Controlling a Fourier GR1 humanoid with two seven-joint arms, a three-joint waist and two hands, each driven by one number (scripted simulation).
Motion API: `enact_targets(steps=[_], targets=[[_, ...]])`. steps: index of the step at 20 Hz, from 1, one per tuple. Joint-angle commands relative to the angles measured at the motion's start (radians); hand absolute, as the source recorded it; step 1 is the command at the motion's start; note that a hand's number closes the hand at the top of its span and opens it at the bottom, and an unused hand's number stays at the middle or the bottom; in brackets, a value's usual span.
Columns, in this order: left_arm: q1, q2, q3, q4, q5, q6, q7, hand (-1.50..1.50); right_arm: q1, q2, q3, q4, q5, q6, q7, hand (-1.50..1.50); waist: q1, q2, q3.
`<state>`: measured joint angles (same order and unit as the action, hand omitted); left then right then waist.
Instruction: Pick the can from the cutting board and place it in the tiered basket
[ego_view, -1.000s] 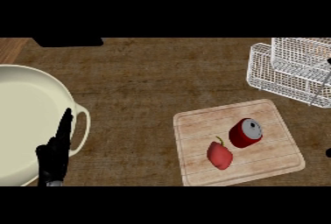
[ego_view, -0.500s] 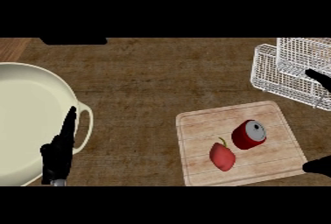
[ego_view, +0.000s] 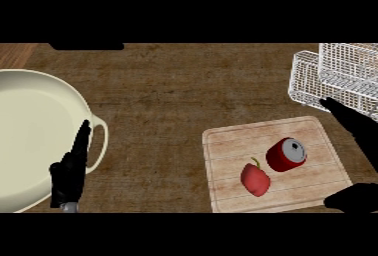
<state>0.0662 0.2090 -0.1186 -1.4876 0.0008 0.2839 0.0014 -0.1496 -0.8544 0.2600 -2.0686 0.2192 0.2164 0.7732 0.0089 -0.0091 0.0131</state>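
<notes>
A red can (ego_view: 285, 155) stands upright on the light wooden cutting board (ego_view: 229, 145), silver top facing up. The white wire tiered basket (ego_view: 336, 75) stands at the back right. My right hand (ego_view: 354, 125) comes in from the right edge, open, its straight fingers stretched over the board's far right corner and its thumb (ego_view: 351, 200) low by the near right corner. It is apart from the can. My left hand (ego_view: 71, 170) rests open at the lower left, fingers up.
A red apple-like fruit (ego_view: 255, 180) lies on the board just left of and nearer than the can. A large cream pot (ego_view: 44, 135) fills the left side, its handle beside my left hand. Bare wooden counter (ego_view: 170, 90) spans the middle.
My right hand has moved in from the right edge toward the can, showing more of its fingers and thumb. The can, fruit and left hand have not moved.
</notes>
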Motion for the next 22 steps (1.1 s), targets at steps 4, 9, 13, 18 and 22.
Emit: enact_targets(steps=[4, 9, 13, 18, 22], targets=[[0.004, -0.031, -0.022, 0.07, 0.028, -0.053, 0.044, 0.0, -0.048, 0.067, 0.105, 0.015, 0.091, 0.057, 0.122, -1.5, -0.003, 0.011, -0.014], [0.04, -0.066, -0.038, 0.085, -0.001, -0.03, -0.004, 0.0, -0.132, 0.169, 0.152, 0.045, 0.083, 0.091, 0.184, -1.5, 0.005, 0.012, -0.014], [0.026, -0.048, -0.024, 0.06, -0.006, -0.032, 0.061, 0.0, -0.091, 0.168, 0.182, 0.058, 0.136, 0.106, 0.183, -1.5, -0.004, 0.01, -0.014], [0.016, -0.062, -0.017, 0.084, -0.001, -0.044, 0.014, 0.0, -0.176, 0.2, 0.205, 0.177, 0.119, 0.186, 0.25, -1.5, 0.007, 0.014, -0.015], [0.027, -0.07, -0.011, 0.106, -0.011, -0.041, -0.01, 0.0, -0.133, 0.188, 0.19, 0.176, 0.12, 0.185, 0.222, -1.5, -0.007, 0.012, -0.014]])
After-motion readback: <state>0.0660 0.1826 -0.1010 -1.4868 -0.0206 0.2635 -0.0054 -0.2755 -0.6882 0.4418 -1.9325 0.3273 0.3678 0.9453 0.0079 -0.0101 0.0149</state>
